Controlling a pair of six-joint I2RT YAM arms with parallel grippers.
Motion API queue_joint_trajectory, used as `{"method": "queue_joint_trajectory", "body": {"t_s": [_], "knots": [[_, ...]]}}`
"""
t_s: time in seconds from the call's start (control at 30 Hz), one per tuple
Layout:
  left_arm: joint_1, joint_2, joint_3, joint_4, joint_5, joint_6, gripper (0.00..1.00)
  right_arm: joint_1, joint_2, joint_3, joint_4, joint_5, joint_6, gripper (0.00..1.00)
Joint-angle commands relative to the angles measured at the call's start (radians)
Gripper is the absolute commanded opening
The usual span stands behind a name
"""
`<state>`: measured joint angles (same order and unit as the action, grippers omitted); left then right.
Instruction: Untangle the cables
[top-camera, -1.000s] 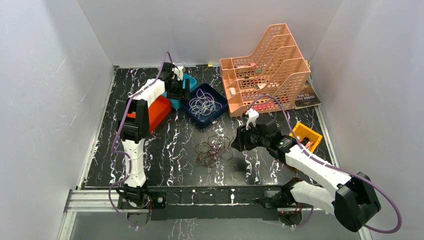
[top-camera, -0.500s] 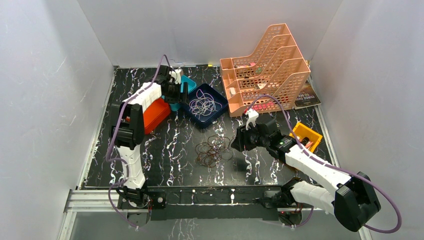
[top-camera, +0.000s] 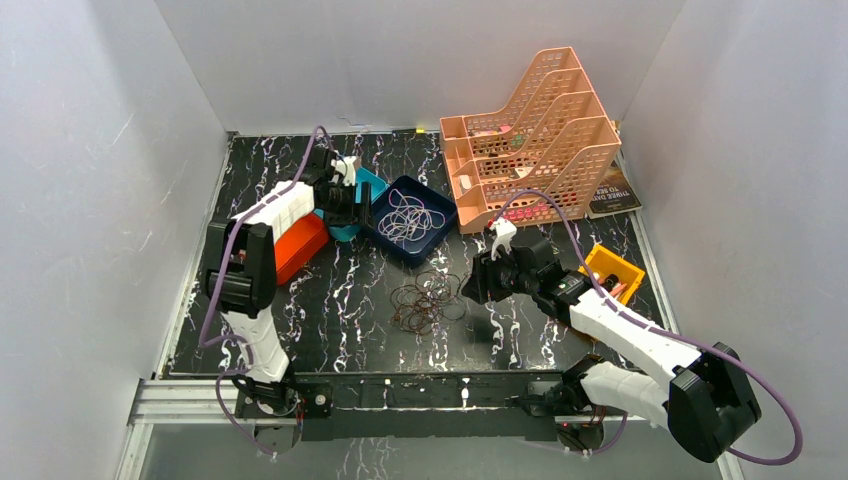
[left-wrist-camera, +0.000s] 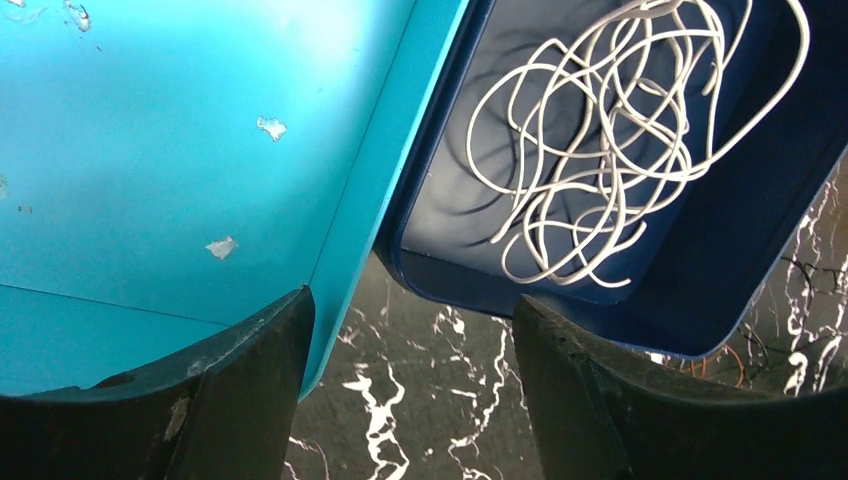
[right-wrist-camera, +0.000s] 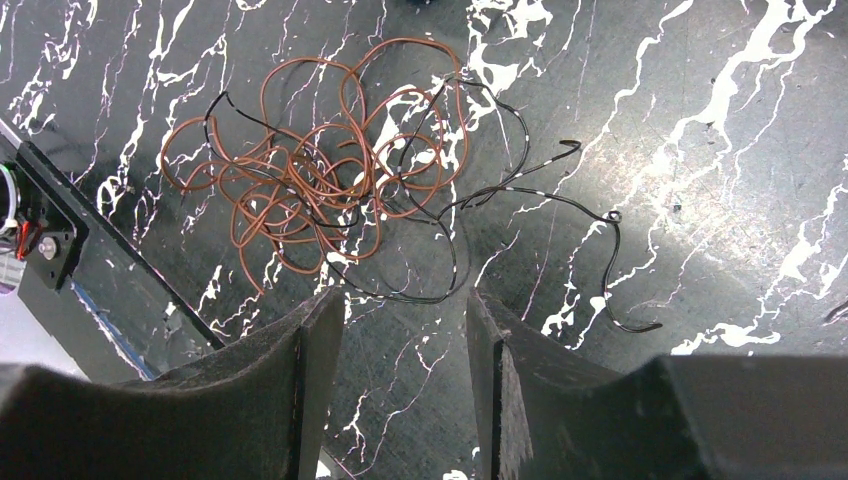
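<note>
Left gripper (left-wrist-camera: 410, 305): fingers spread, nothing between them, and through the gap I see only bare black marbled surface (right-wrist-camera: 700, 150). It hangs over the spot where the teal tray (left-wrist-camera: 180, 150) and the dark blue tray (left-wrist-camera: 720, 250) meet corner to corner. One finger lies against the teal tray's near edge in the wrist view, and the other against the blue tray's near wall. The whitish cables (left-wrist-camera: 590, 170) lie as one loose looping bunch inside the dark blue tray, ahead of my fingertips and off toward the far finger, touching neither. The orange tray (top-camera: 300, 245) sits just beside the teal one, under my forearm. Right gripper (right-wrist-camera: 405, 300): fingers also apart, holding nothing, poised above the surface near the middle. The brown and black cables (right-wrist-camera: 330, 190) lie flat there in a knotted heap, just ahead of the fingertips and not between them. The brown loops are bunched to one side and the thin black ends trail out to the other. From overhead, this heap lies just beside that gripper and close to the dark blue tray.
</note>
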<state>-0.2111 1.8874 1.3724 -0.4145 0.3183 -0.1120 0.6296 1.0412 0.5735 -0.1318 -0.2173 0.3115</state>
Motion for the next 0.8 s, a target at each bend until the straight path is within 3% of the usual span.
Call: {"method": "queue_joint_trajectory", "body": {"t_s": [0.0, 0.2, 0.53, 0.77], "knots": [[0.006, -0.125, -0.065, -0.046, 0.061, -0.033, 0.71, 0.004, -0.001, -0.001, 0.038, -0.016, 0.010, 0.57], [0.006, -0.241, -0.145, -0.029, 0.067, -0.052, 0.72, 0.004, -0.018, 0.010, 0.024, 0.010, 0.003, 0.57], [0.003, -0.432, -0.128, 0.039, 0.036, -0.087, 0.75, 0.005, -0.066, 0.033, 0.009, 0.100, 0.027, 0.57], [-0.170, -0.661, -0.339, 0.096, -0.047, -0.187, 0.75, 0.004, -0.119, 0.003, 0.029, 0.227, 0.134, 0.58]]}}
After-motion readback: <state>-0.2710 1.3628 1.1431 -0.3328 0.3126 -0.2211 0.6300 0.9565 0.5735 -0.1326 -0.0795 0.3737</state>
